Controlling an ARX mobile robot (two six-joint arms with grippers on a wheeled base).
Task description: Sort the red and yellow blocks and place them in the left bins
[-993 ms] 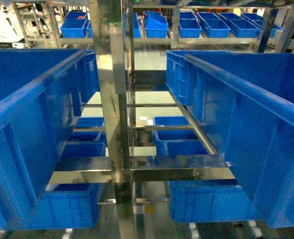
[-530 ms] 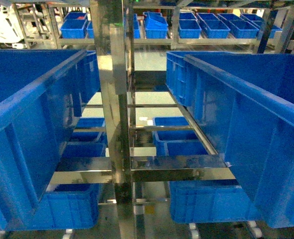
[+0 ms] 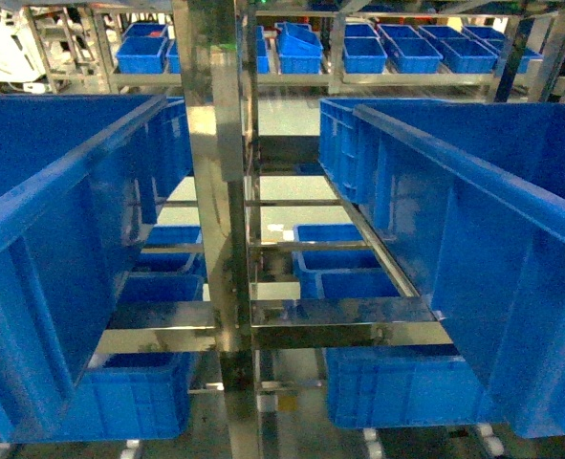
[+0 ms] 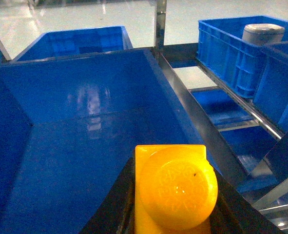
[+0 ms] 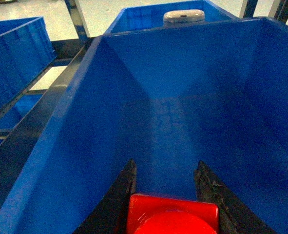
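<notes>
Yellow block | pinched in left gripper at 6 o'clock | rigid, light, glossy (slip-prone) | red block clamped by right gripper; flat sides best.

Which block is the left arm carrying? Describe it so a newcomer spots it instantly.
Look at the left wrist view: a big blue bin fills most of the picture, beside a metal rack rail. At the bottom edge, above that bin, the left end effector is shut on the yellow block. It is glossy orange-yellow with a round stud facing the camera, unlike the red block held over the other bin.
</notes>
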